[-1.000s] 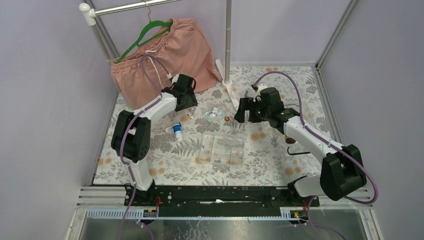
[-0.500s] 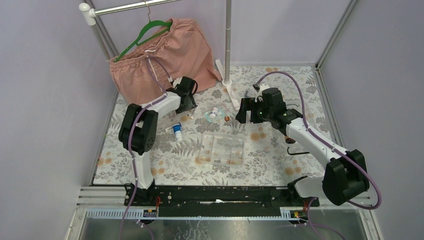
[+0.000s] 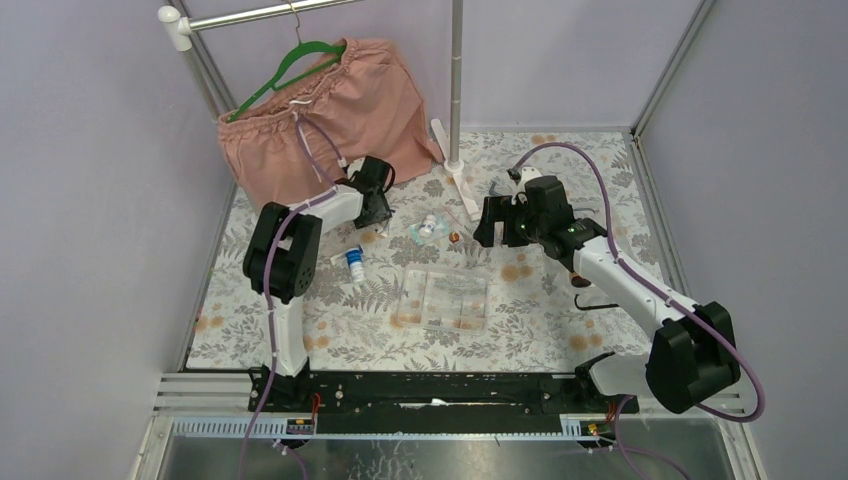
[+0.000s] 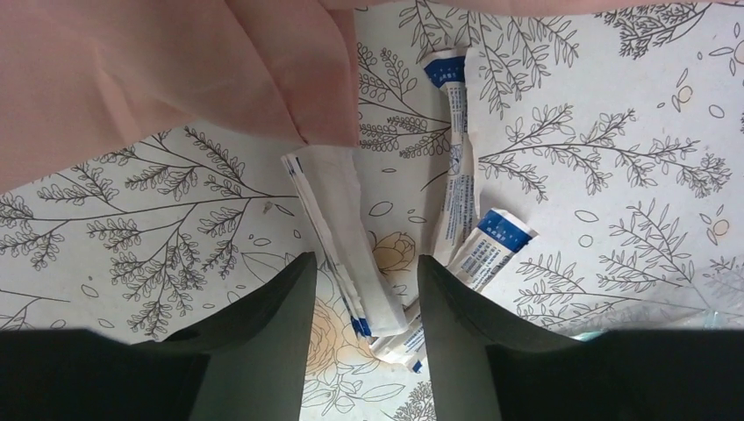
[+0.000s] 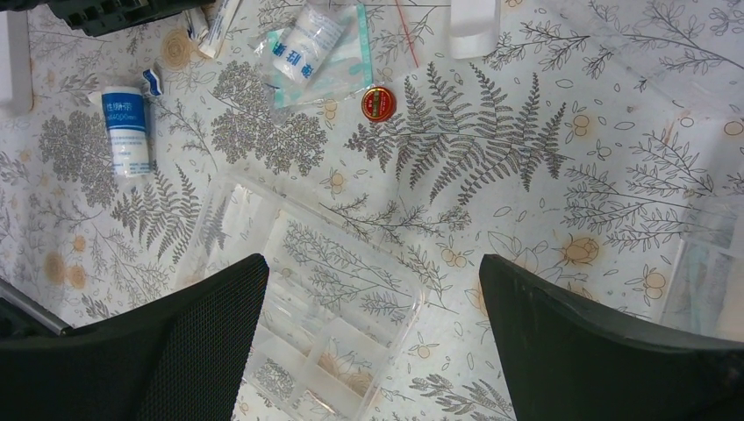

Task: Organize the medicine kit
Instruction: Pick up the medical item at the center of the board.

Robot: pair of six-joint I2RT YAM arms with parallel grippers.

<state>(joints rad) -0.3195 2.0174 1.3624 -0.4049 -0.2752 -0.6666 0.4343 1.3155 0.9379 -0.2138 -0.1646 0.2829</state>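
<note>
- The box (image 3: 443,298) is lying flat near the middle of the worktop (image 3: 330,340), between the two arms. Its clear walls are showing the floral cloth beneath, and its compartments are showing in the right wrist view.
- The left claw (image 4: 361,263) is reaching down at the far left of the worktop, just beside the hem of the shorts (image 4: 158,79).
- Its jaws are standing partly apart, one on each side of a white sachet (image 4: 338,224) lying on the cloth. It is released and clamping nothing, with cloth showing between the sachet and the right jaw.
- A long sachet (image 4: 456,167) is lying just right of that one, and a short sachet (image 4: 493,247) is sitting tilted at its near end.
- The right claw (image 5: 373,263) is hanging above the worktop with its jaws spread wide, released and holding nothing. The far part of the box is lying below, between its fingers.
- A white bottle (image 5: 125,127) with a blue label is lying on its side left of the box, apart from it.
- A clear packet (image 5: 316,48) with a small bottle in it is lying beyond the box, and a red tin (image 5: 378,103) is sitting just beside the packet.
- The shorts are hanging from a green hanger (image 3: 290,70) on the rail (image 3: 260,13) at the far left.
- A black handle (image 3: 588,303) is lying right of the box, near the right arm.
</note>
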